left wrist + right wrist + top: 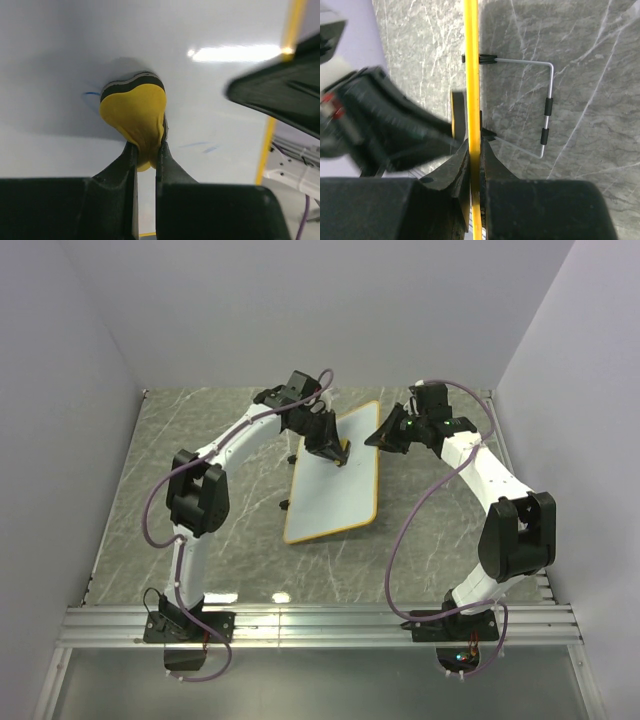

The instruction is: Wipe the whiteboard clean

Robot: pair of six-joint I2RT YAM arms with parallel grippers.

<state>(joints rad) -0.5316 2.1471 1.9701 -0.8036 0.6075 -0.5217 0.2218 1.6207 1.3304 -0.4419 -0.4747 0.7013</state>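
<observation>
**A:** From above, what's the setting?

**B:** A grey marbled table (200, 430) fills the middle of the frame, closed in by pale walls (300, 300). A metal rail (320, 625) runs along the bottom, and purple cables (400, 540) loop off both arms.

**A:** And the whiteboard?

**B:** The whiteboard (330, 500) sits at centre, skewed. The left gripper (340, 452) is over its upper part, clenched on a yellow eraser (345, 447). The right gripper (378, 437) pinches the board's upper right edge.

**A:** Left wrist view?

**B:** White board surface fills the frame, with lamp glare at upper right. The eraser, yellow with a dark pad, is squeezed between the fingers and pressed against the board. Faint blue strokes (200, 146) lie right of centre, too faint to read. The yellow rim (292, 25) runs down the right, with the right gripper blurred in front of it.

**A:** Right wrist?

**B:** The board shows edge-on, its rim a vertical yellow line at centre, clamped between the fingers at the bottom. To the right, a bent wire stand (547, 100) clips to the board, with the marble behind it. The left gripper is a dark blur at left.
</observation>
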